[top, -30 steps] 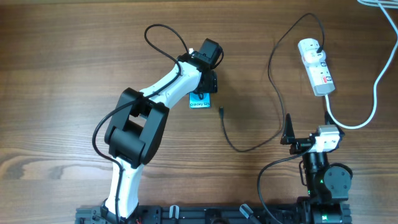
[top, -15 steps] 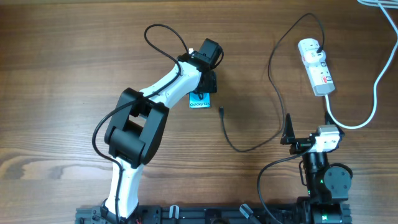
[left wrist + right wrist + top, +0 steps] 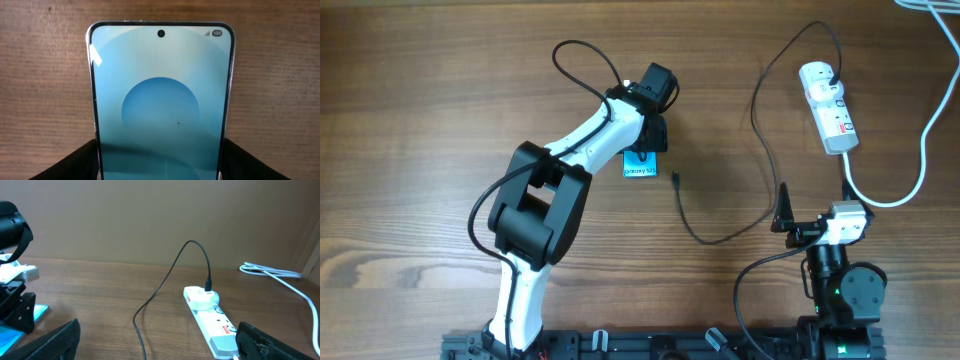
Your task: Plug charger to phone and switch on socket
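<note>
1 arm [image 3: 582, 137] outstretched: left gripper [image 3: 160, 162] closing around phone [image 3: 160, 95].

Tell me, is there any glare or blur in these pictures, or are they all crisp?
Left wrist: a bright streak of glare runs down the upper left edge of the phone, and the wooden table behind looks soft. Right wrist: the near fingers are dark blurs, the socket fairly sharp. Overhead: evenly lit, crisp, shadows faint.
</note>
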